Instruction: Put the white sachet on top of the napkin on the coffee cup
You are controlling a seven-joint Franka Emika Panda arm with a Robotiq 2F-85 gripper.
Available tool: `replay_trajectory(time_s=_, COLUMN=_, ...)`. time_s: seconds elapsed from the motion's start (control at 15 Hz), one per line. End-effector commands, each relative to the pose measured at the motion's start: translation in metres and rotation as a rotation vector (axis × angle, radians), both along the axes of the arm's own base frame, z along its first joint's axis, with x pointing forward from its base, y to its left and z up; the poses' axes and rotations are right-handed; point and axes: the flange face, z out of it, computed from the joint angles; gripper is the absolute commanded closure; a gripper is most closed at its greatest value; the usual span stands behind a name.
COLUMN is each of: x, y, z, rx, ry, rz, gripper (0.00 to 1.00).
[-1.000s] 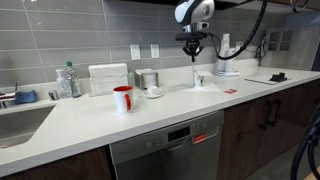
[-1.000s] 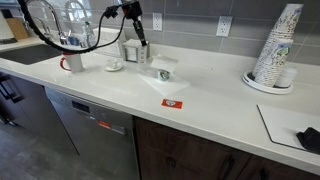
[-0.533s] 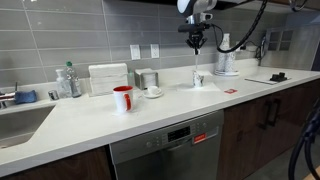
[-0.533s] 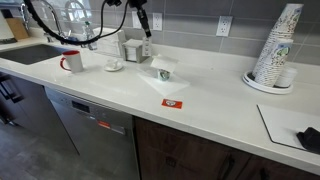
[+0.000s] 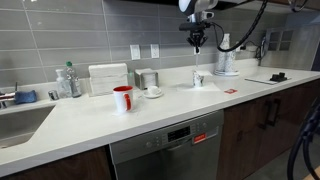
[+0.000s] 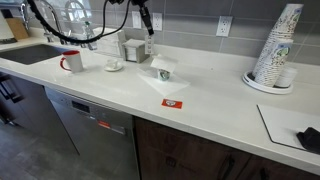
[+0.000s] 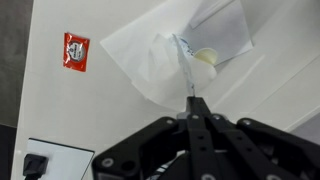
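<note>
**While the sachet hangs in the grip, the drop is not yet made**

Although the gripper [image 7: 193,103] is high above the counter [image 5: 150,115], its fingers are pressed together. A thin white strip sticks out from their tips, and I judge this to be the white sachet [image 7: 182,62] seen edge-on. Directly below it, the napkin [image 7: 140,55] lies draped over the coffee cup [image 6: 163,72], though a pale round part peeks out at one edge. The pickup looks done; lowering and releasing the sachet onto the napkin are left. I count one white sachet, one napkin and one coffee cup. Also on the counter are one red packet [image 7: 75,50] beside the napkin and one red mug [image 5: 122,98] well apart.
</note>
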Motion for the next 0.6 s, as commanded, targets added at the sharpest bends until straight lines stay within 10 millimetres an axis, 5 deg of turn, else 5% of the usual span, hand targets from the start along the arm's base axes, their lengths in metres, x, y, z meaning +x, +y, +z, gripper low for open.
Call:
replay_trajectory(time_s=0.0, x=0.0, y=0.0, z=0.001, rx=0.0, ry=0.001, rz=0.0, gripper=1.0)
replay_trajectory(time_s=0.53, x=0.008, y=-0.019, z=0.0, rx=-0.213, ry=0.01, rz=0.034, gripper=1.0)
